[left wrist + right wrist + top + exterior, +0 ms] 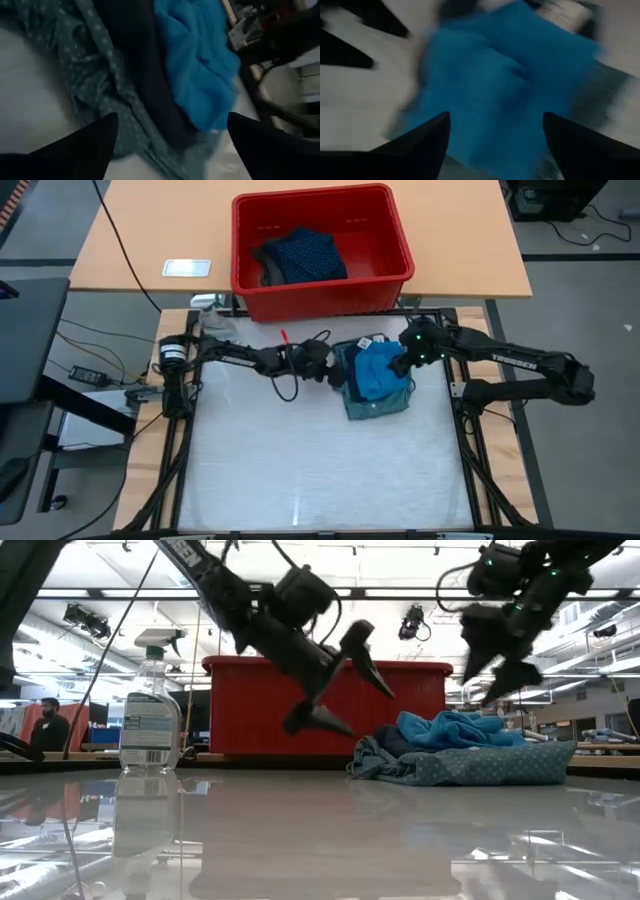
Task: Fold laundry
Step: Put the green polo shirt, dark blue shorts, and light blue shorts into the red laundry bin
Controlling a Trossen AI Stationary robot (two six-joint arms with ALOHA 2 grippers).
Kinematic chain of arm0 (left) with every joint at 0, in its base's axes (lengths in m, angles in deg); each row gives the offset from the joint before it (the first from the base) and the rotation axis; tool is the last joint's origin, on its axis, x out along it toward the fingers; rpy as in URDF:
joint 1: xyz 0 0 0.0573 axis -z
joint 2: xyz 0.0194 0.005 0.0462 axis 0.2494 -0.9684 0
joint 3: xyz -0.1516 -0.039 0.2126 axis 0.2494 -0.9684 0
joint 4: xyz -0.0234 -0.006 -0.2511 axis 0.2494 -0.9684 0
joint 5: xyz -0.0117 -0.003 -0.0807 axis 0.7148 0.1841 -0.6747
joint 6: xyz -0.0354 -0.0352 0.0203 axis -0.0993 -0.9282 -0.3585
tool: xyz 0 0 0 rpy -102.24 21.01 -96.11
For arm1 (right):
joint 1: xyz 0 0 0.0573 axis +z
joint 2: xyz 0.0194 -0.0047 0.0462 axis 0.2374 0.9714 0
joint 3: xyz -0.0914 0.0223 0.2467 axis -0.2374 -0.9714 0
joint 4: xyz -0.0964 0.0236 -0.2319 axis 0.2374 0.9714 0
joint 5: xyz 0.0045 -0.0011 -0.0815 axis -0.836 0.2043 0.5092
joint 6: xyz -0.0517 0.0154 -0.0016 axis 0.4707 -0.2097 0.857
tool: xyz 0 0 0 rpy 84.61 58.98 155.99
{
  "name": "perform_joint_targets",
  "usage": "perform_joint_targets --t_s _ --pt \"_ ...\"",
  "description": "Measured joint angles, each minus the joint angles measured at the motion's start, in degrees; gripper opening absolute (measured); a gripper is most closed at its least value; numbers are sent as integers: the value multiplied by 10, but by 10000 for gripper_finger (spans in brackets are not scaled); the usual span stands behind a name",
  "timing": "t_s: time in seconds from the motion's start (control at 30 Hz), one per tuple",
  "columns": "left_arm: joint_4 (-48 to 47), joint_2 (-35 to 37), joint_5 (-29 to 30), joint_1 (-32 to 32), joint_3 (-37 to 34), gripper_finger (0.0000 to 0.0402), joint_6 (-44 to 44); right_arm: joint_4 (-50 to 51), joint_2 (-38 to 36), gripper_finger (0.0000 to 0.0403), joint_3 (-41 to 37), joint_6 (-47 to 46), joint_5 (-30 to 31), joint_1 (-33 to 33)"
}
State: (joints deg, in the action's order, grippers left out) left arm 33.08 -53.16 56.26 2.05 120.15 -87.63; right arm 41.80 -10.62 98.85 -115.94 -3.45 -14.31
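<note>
From above, the left gripper (335, 370) and right gripper (402, 365) flanked a small pile: a blue cloth (378, 372) atop a dotted shirt (375, 405); another navy piece (300, 258) lay in the red bin (395, 285). At table level, both grippers hung spread and empty above the pile, beside a spray bottle (150, 715). In each wrist view, the blue cloth lay between parted fingers (85, 145), untouched.

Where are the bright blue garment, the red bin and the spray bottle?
bright blue garment (377, 371), high view, middle of the crumpled cloth atop the pile.
red bin (325, 298), high view, its front wall.
spray bottle (150, 730), low view, the label on its body.
</note>
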Motion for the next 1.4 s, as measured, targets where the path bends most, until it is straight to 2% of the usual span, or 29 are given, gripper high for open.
perform_joint_targets --t_s 0.13,0.27,0.37,0.43,0.57,0.67,0.77,0.83,0.93,1.07,1.13,1.23,1.4 --pt "37 -31 28 4 0 386 20 74 -8 351 0 15 49 -19" --pt "72 -60 30 0 0 387 12 75 -1 388 -4 25 44 -41" --pt "116 -79 30 -3 1 387 13 63 10 396 -31 23 45 -61" --pt "140 -95 30 -4 1 387 17 28 22 393 -56 19 35 -77" --pt "180 -121 29 -6 0 387 17 -85 49 396 -112 -15 -43 -98" --pt "193 -135 30 -9 1 387 17 -172 85 399 -149 -40 -66 -105" --pt "197 -149 28 -10 3 367 21 -280 135 392 -175 -47 -111 -102" --pt "199 -158 24 -10 4 327 22 -351 172 375 -186 -62 -139 -94" --pt "203 -163 22 -10 4 236 27 -418 220 324 -186 -99 -154 -83" --pt "212 -165 11 -12 2 97 54 -487 268 213 -173 -140 -188 -72" --pt "217 -160 -14 -20 0 42 51 -509 285 151 -162 -155 -213 -70" --pt "209 -139 -43 -30 -1 40 51 -510 283 72 -147 -162 -232 -70" --pt "123 -70 -44 -49 -1 40 116 -521 231 69 -124 -177 -240 -74"
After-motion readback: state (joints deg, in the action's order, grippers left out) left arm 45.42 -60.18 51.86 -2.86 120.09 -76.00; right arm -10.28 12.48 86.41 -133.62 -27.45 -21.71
